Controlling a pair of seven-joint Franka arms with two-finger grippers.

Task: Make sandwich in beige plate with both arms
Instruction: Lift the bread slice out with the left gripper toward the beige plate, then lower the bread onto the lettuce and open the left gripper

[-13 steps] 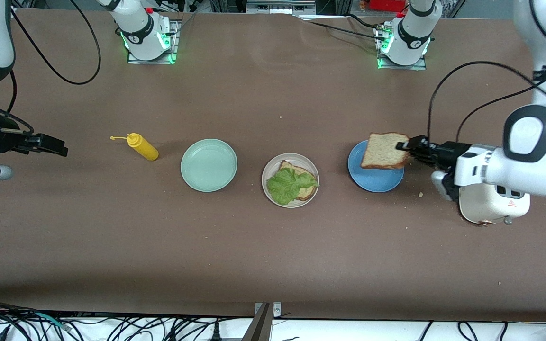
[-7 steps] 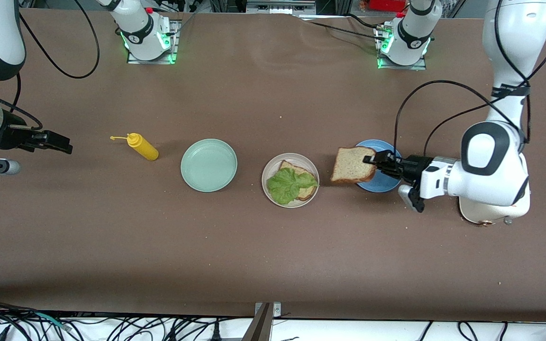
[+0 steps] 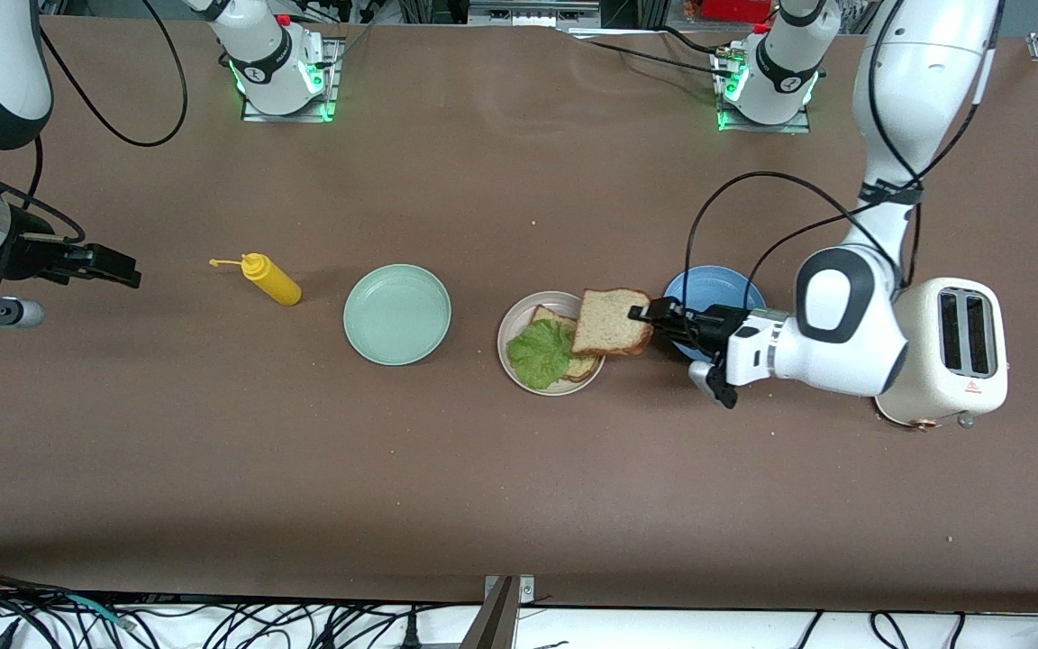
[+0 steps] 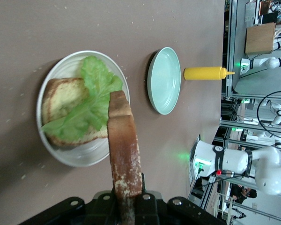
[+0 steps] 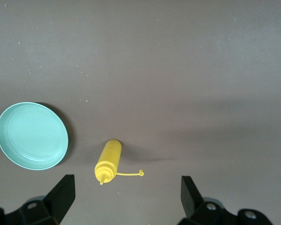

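I see left gripper clamped on bread slice, slice up over beige plate's edge at left arm's end. On plate: bottom slice with lettuce on top. Right gripper waits with fingers apart over table near mustard bottle.

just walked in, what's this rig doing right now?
Sandwich assembly. The left gripper has its jaws shut on a square slice of tan bread, holding it over the edge of the round beige plate, where another bread slice lies under a ruffled green lettuce leaf. The right gripper waits with open jaws at its own end of the table, past the yellow squeeze bottle.
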